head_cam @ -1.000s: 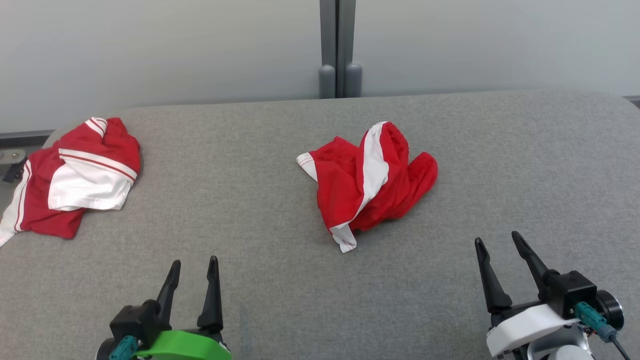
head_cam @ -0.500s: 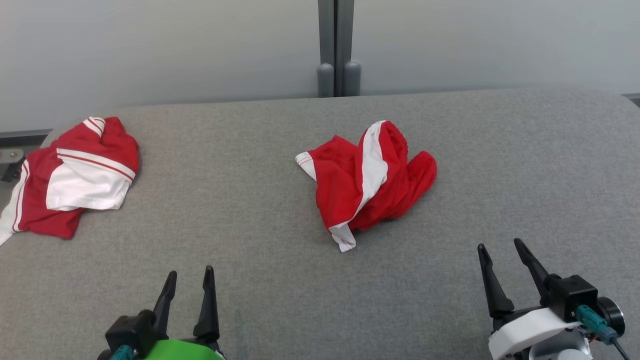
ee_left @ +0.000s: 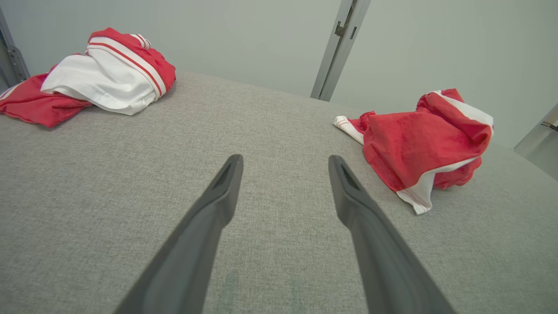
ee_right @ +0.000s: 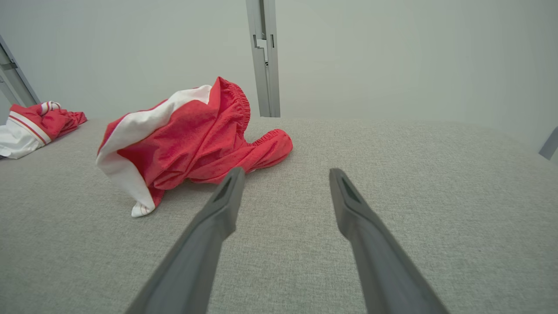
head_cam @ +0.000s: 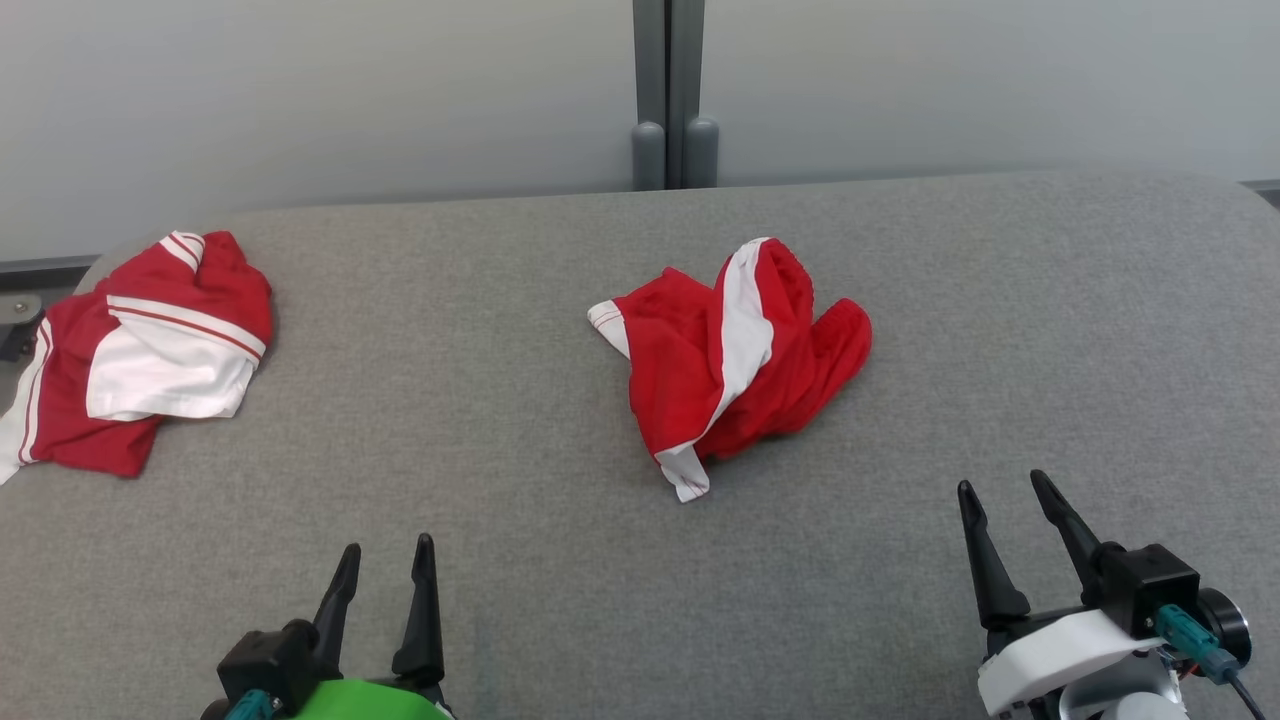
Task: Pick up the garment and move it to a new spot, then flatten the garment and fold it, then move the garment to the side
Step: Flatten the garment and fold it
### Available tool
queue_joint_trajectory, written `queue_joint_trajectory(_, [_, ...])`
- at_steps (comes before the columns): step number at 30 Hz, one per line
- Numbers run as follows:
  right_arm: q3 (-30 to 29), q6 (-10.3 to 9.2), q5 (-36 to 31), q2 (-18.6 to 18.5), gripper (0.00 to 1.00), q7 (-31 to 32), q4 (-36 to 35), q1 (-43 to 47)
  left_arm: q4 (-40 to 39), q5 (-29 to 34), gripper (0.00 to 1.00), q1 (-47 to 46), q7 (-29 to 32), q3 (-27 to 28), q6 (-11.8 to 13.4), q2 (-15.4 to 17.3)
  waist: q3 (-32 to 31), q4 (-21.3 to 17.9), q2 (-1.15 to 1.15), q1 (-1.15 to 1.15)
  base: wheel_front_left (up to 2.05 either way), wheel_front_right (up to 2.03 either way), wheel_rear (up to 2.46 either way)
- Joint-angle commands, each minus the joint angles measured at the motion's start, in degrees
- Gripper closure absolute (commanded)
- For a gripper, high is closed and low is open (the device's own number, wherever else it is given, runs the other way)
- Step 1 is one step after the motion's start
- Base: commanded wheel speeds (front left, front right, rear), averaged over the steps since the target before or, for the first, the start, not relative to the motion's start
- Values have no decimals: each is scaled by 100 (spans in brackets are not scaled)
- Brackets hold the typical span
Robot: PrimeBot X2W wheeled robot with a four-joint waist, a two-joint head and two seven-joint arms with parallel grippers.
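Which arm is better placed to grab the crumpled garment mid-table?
Right. The right pincer, open, is nearer the garment; its wrist view shows it close by. The left pincer, also open, sits farther off.

On the grey bench [head_cam: 500, 420] a crumpled red-and-white garment [head_cam: 735, 360] lies near the middle, a second garment [head_cam: 140, 355] sits at the left edge, and the left jaws and right jaws (both spread, empty) hang over the near edge.
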Motion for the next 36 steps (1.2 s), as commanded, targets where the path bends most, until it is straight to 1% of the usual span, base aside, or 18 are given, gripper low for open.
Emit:
queue_joint_trajectory(1, [-2,-8,24,-21,0,-4,-18,-63,15,-17,0,-84,-5,2,-30,2,24,-11,0,0,0,0,0])
queue_joint_trajectory(10, [36,-8,-15,-21,0,-4,-108,-222,42,34,0,-319,-5,-195,-44,3,293,-162,0,0,0,0,0])
queue_joint_trajectory(14, [64,-8,12,-20,0,-4,-160,-341,128,92,0,-585,-5,-488,-40,3,506,-337,0,0,0,0,0])
queue_joint_trajectory(18, [84,-8,-18,-21,0,-4,-190,-484,339,105,0,-944,-5,-962,-43,4,742,-554,0,0,0,0,0])
queue_joint_trajectory(21, [69,-8,20,-20,0,-4,-197,-589,593,93,0,-1291,-5,-1386,-44,10,941,-747,0,0,0,0,0])
queue_joint_trajectory(28, [92,-8,97,-20,0,-4,-230,-808,1317,96,0,-1972,-5,-2077,-45,27,1385,-1209,0,0,0,0,0])
queue_joint_trajectory(33, [108,-8,196,-19,0,-4,-246,-891,1796,39,0,-2348,-5,-2258,-45,79,1601,-1441,0,0,0,0,0])
queue_joint_trajectory(36, [116,-8,235,-19,0,-4,-246,-917,2044,11,0,-2499,-4,-2215,-45,90,1669,-1523,0,0,0,0,0])
